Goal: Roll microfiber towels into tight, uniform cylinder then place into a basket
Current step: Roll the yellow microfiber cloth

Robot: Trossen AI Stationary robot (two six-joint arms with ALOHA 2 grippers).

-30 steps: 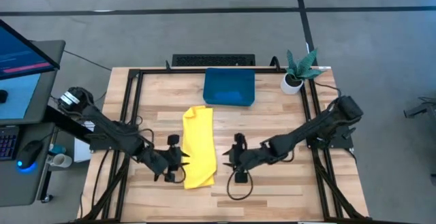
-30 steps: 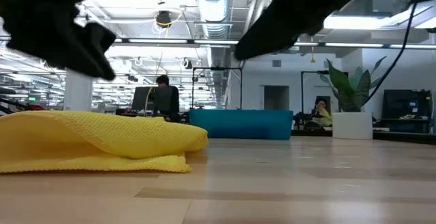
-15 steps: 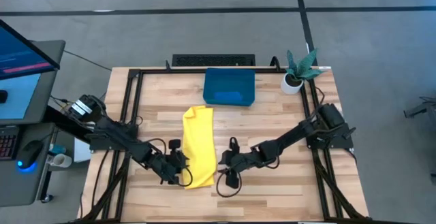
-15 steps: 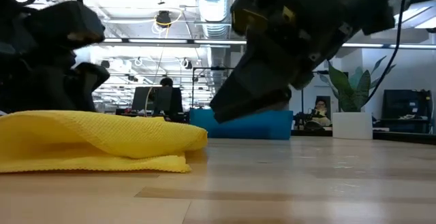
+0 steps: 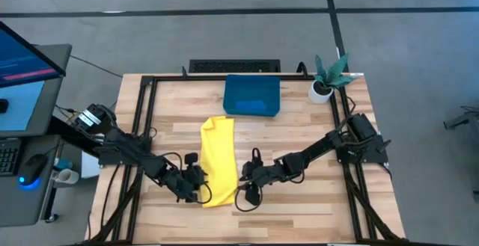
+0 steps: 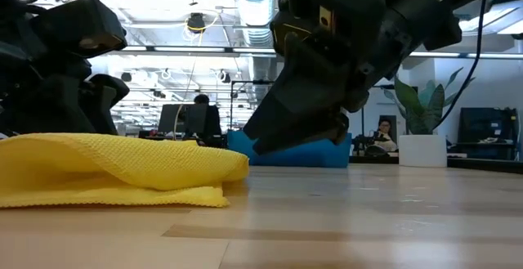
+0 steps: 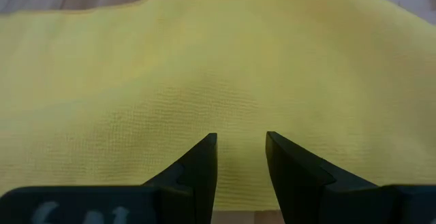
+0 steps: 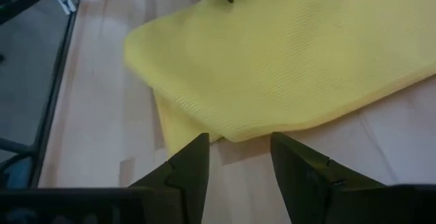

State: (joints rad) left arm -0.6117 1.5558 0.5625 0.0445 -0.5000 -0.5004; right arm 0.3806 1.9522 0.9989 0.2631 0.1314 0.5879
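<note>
Yellow towel [image 5: 218,161] lies folded into a long strip at table centre, its near end a loose double layer. I see the left gripper [image 5: 200,188] at its 8 o'clock corner, fingers [image 7: 201,166] parted narrowly over the weave, nothing pinched. Right gripper [image 5: 244,185] sits at 4 o'clock, jaws apart above bare wood just beside the hem. Low view shows both grippers' fingers below dark housings. Teal basket [image 5: 251,95] at 12 o'clock, well apart; its inside reads only from overhead.
</note>
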